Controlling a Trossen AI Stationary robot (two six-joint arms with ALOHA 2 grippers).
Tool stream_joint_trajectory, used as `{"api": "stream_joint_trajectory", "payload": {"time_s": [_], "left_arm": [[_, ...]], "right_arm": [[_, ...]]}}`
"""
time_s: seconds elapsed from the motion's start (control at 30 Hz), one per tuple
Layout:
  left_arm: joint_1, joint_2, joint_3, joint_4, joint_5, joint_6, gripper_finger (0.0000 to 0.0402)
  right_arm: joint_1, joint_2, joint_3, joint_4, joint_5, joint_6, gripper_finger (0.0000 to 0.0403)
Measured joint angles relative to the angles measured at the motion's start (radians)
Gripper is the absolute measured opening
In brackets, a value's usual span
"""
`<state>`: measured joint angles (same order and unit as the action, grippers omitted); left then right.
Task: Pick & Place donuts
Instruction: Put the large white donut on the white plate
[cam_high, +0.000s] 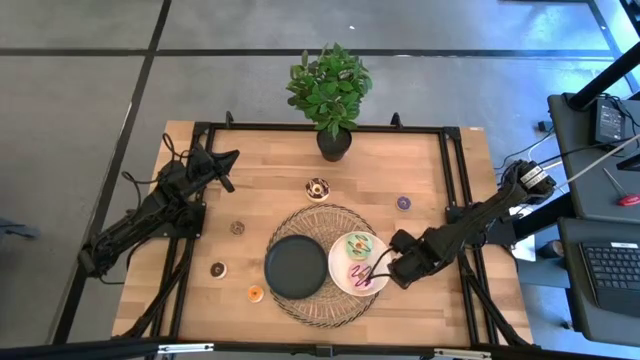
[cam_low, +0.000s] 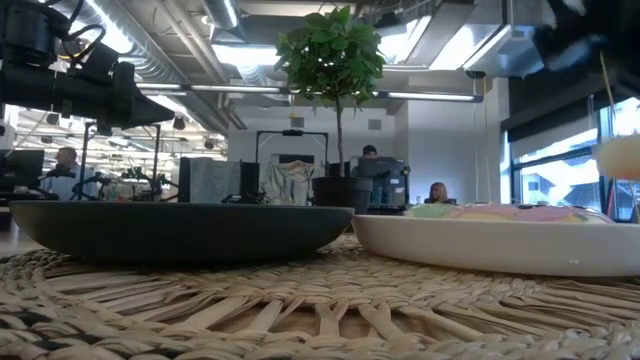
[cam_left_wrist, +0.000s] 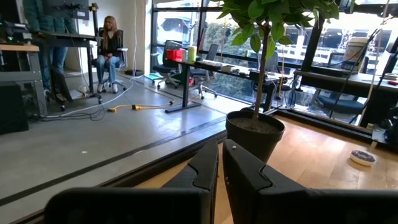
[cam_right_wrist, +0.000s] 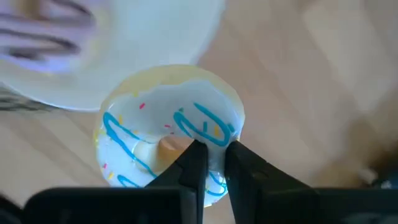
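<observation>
A white donut with blue squiggles (cam_right_wrist: 168, 146) sits clamped between the right tool's (cam_right_wrist: 211, 163) fingers, just beside the white plate (cam_high: 340, 278) on the woven mat (cam_high: 322, 300). On that plate lie a green donut (cam_high: 358, 246) and a pink one (cam_high: 358, 274). The left tool (cam_left_wrist: 220, 167) rests clenched and empty, near the potted plant (cam_left_wrist: 256, 134) at the tabletop's (cam_high: 270, 170) far edge.
</observation>
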<state>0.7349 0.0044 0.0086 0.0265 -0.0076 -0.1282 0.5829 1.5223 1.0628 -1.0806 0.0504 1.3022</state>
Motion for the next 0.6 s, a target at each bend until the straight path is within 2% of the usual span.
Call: {"api": "stream_joint_trajectory", "payload": {"time_s": [0.23,0.47,0.6], "left_arm": [[0.000,0.000,0.000,0.000,0.000,0.000,0.0020],[0.000,0.000,0.000,0.000,0.000,0.000,0.0020],[0.000,0.000,0.000,0.000,0.000,0.000,0.0020]], "right_arm": [[-0.055,0.000,0.073,0.070,0.115,-0.101,0.0053],[-0.088,0.058,0.030,0.226,0.117,-0.184,0.0053],[-0.088,0.105,0.023,0.224,0.117,-0.186,0.0053]]}}
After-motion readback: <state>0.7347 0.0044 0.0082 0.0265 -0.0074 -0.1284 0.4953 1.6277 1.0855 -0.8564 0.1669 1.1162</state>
